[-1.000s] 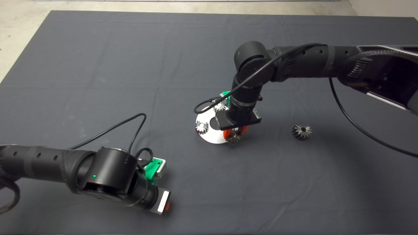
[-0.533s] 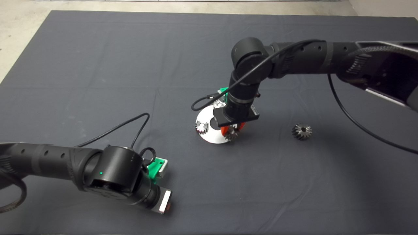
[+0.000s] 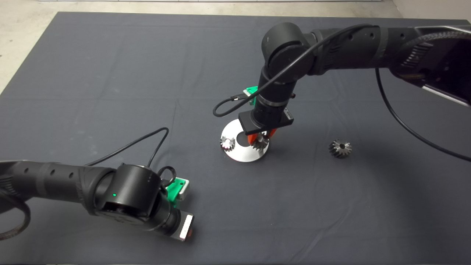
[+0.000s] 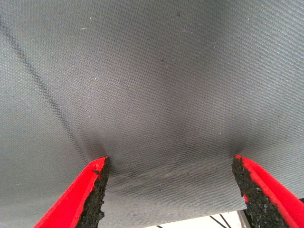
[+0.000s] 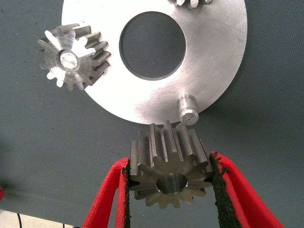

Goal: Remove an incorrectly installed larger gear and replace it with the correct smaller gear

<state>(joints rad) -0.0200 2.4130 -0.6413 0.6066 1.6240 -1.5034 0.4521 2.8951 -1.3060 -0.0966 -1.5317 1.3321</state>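
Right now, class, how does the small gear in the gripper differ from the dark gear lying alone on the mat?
The smaller gear is shiny, straight-toothed and clamped in the right gripper above the steel disc; the larger gear is darker, conical and lies loose on the mat. Both are toothed steel gears with centre holes.

A robotics lab or test workshop is suggested here: a dark mat (image 3: 110,73) is spread over a bare pale concrete floor (image 3: 22,33), two black robot arms are seen reaching over it, and machined steel parts are laid out, a round plate (image 3: 241,154) with loose gears and a peg (image 5: 186,109).
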